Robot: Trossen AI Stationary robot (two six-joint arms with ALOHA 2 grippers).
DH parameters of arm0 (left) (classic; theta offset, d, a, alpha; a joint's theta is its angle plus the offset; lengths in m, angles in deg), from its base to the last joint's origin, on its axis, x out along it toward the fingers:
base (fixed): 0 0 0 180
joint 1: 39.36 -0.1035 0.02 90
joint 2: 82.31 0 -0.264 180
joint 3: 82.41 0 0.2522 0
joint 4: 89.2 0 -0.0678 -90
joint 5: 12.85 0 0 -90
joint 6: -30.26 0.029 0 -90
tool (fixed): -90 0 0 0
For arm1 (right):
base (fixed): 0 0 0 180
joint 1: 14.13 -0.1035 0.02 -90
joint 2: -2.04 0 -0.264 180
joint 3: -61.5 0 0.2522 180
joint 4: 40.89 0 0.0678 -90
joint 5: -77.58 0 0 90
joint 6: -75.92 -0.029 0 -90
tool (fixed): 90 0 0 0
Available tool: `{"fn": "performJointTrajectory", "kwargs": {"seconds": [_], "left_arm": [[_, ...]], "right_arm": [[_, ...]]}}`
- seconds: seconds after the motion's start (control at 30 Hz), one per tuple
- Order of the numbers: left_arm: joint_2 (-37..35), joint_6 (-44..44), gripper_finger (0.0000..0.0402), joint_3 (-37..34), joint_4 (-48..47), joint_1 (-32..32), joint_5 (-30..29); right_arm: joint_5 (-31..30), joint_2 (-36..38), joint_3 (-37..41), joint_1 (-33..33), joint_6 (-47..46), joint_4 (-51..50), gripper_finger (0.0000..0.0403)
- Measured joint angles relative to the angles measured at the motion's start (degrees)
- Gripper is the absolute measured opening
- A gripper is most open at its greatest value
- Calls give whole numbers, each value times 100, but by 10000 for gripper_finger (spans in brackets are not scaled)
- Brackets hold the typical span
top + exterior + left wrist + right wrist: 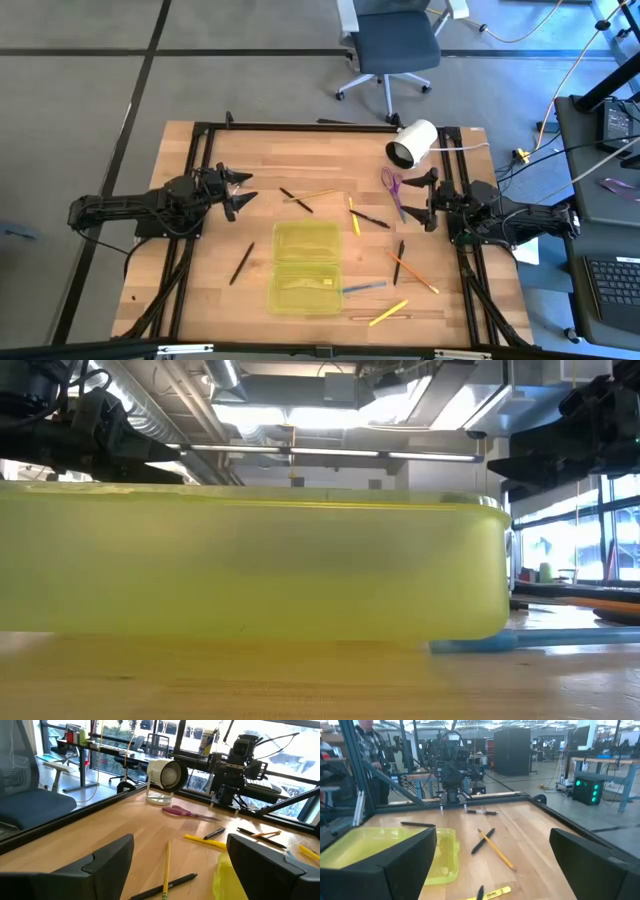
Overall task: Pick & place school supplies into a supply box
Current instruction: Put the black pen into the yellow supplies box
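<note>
Supplies lie scattered on the desk around the open box; packing looks barely begun.
One or two pencils may lie in the box. Left gripper and right gripper wait at the sides, fingers spread, empty; scissors lie far right.

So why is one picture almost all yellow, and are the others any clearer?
Low view: the translucent yellow-green plastic box sits right against the lens, blurred, with bright ceiling lights glaring above. High view: evenly lit, the light wooden table sharp. Left wrist view: window daylight washes out the background behind the white cylinder.
</note>
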Motion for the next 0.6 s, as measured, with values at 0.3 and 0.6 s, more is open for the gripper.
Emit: {"fn": "performJointTrajectory", "kwargs": {"seconds": [0.3,0.6], "left_arm": [[1,0,311,-2,1,0,0],[0,0,311,-1,-1,-1,0]], "right_arm": [[0,0,0,-2,105,3,391],[200,0,0,-1,316,864,391]]}}
